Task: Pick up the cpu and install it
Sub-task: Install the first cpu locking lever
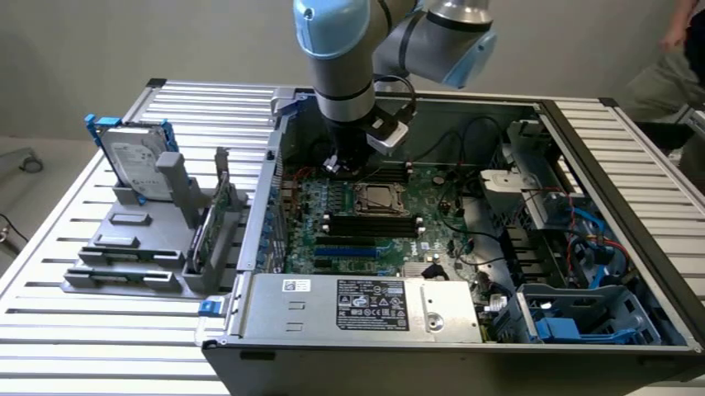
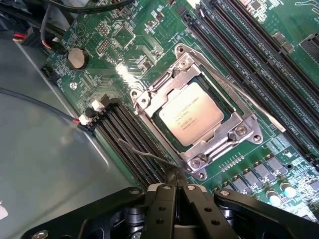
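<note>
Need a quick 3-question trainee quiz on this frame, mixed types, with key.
1. True or false: the cpu sits in the socket.
2. The gripper is: A open; B shut; C clamped on the cpu.
3. What stands upright in the rack at the exterior view's left?
Key: 1 true; 2 B; 3 hard drive.
</note>
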Action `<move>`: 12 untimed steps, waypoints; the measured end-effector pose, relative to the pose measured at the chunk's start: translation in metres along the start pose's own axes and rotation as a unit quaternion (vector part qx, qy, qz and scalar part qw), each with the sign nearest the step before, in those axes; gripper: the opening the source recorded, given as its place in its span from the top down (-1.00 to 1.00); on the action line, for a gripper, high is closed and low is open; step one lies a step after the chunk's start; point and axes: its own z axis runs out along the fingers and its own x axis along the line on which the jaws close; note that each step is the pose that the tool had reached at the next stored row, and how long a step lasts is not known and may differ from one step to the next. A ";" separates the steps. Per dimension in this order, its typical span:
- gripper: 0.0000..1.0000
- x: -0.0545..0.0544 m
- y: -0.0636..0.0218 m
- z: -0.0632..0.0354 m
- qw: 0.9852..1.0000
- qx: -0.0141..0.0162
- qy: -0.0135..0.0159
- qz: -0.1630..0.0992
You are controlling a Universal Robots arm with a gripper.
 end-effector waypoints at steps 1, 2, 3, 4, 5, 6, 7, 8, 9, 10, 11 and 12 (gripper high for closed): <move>0.79 0.001 0.0008 0.0003 1.000 0.001 -0.001 0.001; 0.79 0.001 0.0015 0.0006 1.000 0.003 -0.003 0.001; 0.79 0.002 0.0023 0.0010 1.000 0.004 -0.004 0.002; 0.79 0.002 0.0030 0.0015 1.000 0.006 -0.005 0.002; 0.79 0.003 0.0036 0.0019 1.000 0.007 -0.006 0.002; 0.79 0.003 0.0041 0.0022 1.000 0.008 -0.008 0.003; 0.79 0.003 0.0046 0.0025 1.000 0.010 -0.009 0.003; 0.79 0.004 0.0050 0.0029 1.000 0.011 -0.010 0.004; 0.79 0.004 0.0055 0.0032 1.000 0.012 -0.011 0.004; 0.79 0.004 0.0059 0.0034 1.000 0.014 -0.012 0.005; 0.79 0.005 0.0064 0.0038 1.000 0.015 -0.014 0.005; 0.79 0.005 0.0069 0.0041 1.000 0.016 -0.015 0.006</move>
